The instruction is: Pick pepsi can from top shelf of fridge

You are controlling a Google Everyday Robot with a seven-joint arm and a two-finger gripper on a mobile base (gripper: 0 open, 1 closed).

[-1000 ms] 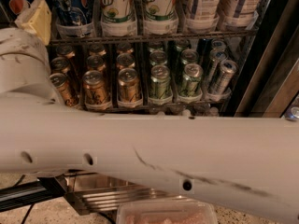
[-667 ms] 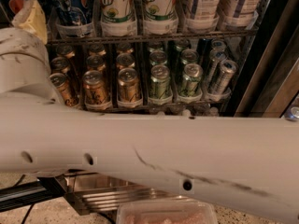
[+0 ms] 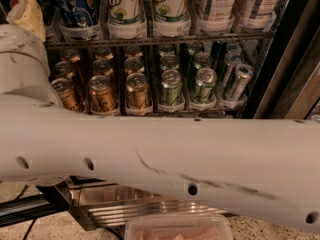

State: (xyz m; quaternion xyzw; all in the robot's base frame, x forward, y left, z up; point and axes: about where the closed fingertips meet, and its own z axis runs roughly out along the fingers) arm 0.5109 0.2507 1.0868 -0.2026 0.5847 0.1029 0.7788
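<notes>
gripper (image 3: pixel 22 11): only a pale yellowish part is showing at the upper left edge, just left of the pepsi can and level with it; whether it is open or closed cannot be told.
arm (image 3: pixel 165 159): a thick grey link is stretching across the whole view below the cans, rising from a rounded joint at the left.
pepsi can (image 3: pixel 75 6): is standing upright at the left end of the top shelf, seated in a clear cup-like front stop, with its printed figure facing outward and its top cut off by the upper edge.
bronze-gold cans (image 3: pixel 102 91): are standing in rows on the rack below, under the pepsi can.
green-and-white bottles (image 3: pixel 125 6): two are standing side by side just right of the pepsi can.
top shelf (image 3: pixel 165 38): its dark wire front rail is running across the view.
green cans (image 3: pixel 171 86): are standing in two lanes beside the gold ones.
pale bottles (image 3: pixel 217 4): are filling the right end of the top shelf.
slim silver cans (image 3: pixel 239 81): are leaning slightly at the right of the lower rack.
fridge (image 3: pixel 285 59): its black door frame is bordering the racks on the right.
base grille (image 3: pixel 125 209): is showing beneath the arm.
clear plastic container (image 3: pixel 177 229): is sitting at the bottom edge.
</notes>
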